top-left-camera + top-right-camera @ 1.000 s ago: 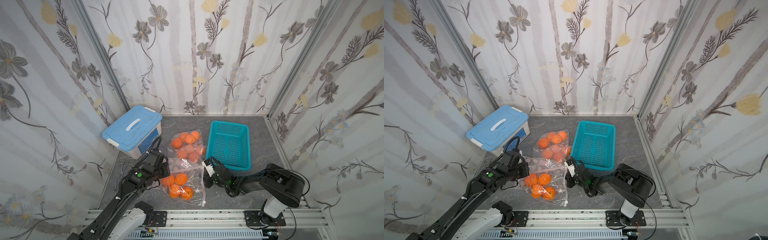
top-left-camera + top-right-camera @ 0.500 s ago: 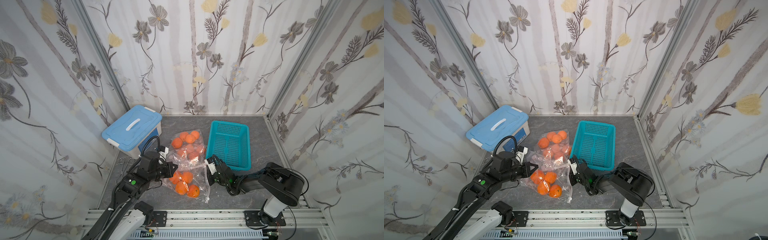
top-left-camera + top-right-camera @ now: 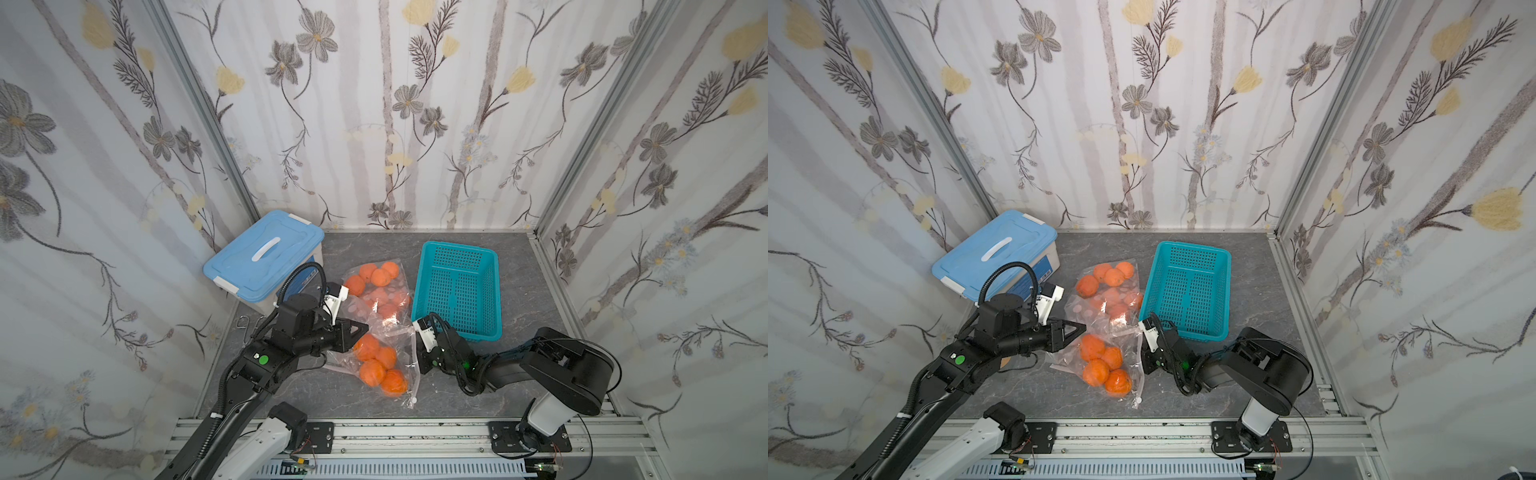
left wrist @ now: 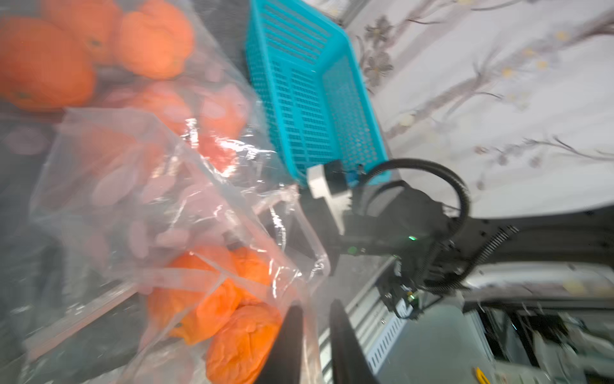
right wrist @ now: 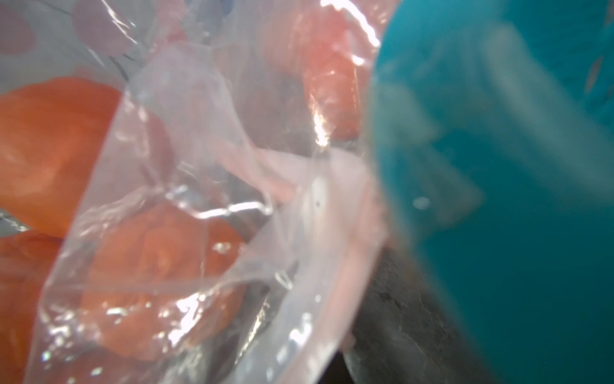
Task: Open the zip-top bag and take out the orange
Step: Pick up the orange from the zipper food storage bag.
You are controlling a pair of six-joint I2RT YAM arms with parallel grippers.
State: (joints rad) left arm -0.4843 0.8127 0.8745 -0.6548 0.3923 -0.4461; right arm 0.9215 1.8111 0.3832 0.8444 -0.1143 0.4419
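Zip-top bag (image 3: 376, 363) | axis diagonal, zipper (image 3: 414, 390) toward right tool (image 3: 419, 365), clenched on it | left tool (image 3: 360, 328) parted

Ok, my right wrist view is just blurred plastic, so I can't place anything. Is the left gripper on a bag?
Observer: No. The left gripper is open at the edge of the near bag, with nothing between its fingers.
Operator: How many oranges are in that bag?
Observer: Four oranges, bunched together in both top views.
Operator: Anything in the basket?
Observer: No, the basket is empty.
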